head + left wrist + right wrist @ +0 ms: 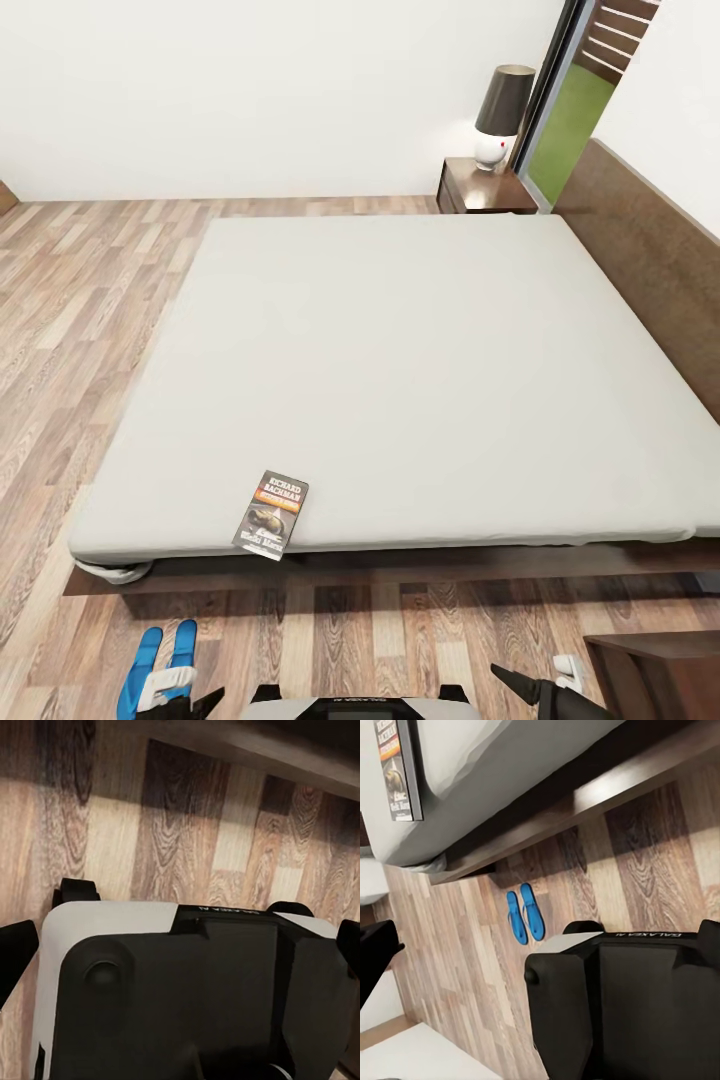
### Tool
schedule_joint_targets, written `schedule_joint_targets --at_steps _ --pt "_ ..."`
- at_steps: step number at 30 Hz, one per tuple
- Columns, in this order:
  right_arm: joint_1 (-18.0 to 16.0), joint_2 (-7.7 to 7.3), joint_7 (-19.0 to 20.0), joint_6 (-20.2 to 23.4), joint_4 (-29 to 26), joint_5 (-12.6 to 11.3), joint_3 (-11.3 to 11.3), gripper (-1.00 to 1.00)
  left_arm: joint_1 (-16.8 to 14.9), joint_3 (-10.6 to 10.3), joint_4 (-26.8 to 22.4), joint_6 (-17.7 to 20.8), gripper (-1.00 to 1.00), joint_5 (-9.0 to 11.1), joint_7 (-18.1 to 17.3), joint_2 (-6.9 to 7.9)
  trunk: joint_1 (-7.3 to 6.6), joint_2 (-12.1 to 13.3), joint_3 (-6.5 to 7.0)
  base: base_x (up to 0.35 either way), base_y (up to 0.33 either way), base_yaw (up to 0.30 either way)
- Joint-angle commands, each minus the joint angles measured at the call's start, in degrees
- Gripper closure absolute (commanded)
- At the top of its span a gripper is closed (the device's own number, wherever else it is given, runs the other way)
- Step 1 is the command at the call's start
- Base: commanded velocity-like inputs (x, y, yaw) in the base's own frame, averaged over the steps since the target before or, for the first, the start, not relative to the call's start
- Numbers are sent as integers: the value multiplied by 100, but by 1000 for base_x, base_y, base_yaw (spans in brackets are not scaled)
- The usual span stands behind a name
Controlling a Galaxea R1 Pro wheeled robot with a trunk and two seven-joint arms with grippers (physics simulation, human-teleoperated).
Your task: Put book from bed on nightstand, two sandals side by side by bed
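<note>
Book (272,515): thin dark paperback, flat on grey mattress edge, long axis toward the left gripper (170,690). Sandals (160,660): blue, flat, parallel beside that gripper. Grip states of both grippers: open and empty.

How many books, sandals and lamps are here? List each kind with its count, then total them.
Books: 1, the book at the bed's near edge
Sandals: 2, the sandals side by side on the floor
Lamps: 1, the lamp on the far nightstand
Total: 4

Sandals (158,668) partly covered by the left arm in the head view. Near nightstand (660,675) cut by the frame corner. Book (397,769) cropped at the right wrist view's edge; small cover text illegible.
</note>
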Motion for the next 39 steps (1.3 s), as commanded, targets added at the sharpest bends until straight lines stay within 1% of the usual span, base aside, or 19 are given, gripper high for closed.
schedule_joint_targets --at_steps 1,2,5,8,21,24,29,32,35,37,38,39 --pt "-4 4 22 60 0 10 -33 -100 -3 16 8 -6 -100 16 -20 0 2 -5 -5 0 0 0" --pt "-4 4 9 60 1 10 -33 -100 -3 17 8 -7 -100 14 -17 -1 2 -5 -5 0 0 0" --pt "-3 6 -227 60 3 10 -33 -100 -3 14 8 -9 -100 8 -10 -8 2 -5 -5 0 0 0" --pt "-4 6 -333 60 2 10 -34 -100 -3 12 8 -10 -100 7 -8 -10 2 -5 -5 0 0 0" --pt "2 18 -419 60 6 12 -33 -100 -3 12 8 -10 -100 7 -8 -20 2 -5 -5 0 0 0" --pt "3 96 -457 60 98 16 -33 -100 -3 12 8 -10 -100 7 -8 -21 2 -5 -5 0 0 0" --pt "4 158 -469 57 215 40 -30 -100 -3 12 8 -10 -100 7 -8 -27 2 -5 -5 0 0 0" --pt "-1 191 -615 99 177 44 -21 -100 -3 12 8 -10 -100 7 -8 -28 2 -5 -5 0 0 0" --pt "-7 356 -817 142 130 45 3 -100 -3 12 8 -10 -100 7 -8 -28 2 -5 -5 0 0 0" --pt "-21 602 -1006 201 40 45 23 -100 -3 12 8 -10 -100 7 -8 -28 2 -5 -5 0 0 0" --pt "-25 667 -1056 229 15 45 26 -100 -3 12 8 -10 -100 7 -8 -28 2 -5 -5 0 0 0" --pt "-32 806 -1162 310 -23 45 30 -100 -3 12 8 -10 -100 5 -8 -28 2 -5 -5 0 0 0"
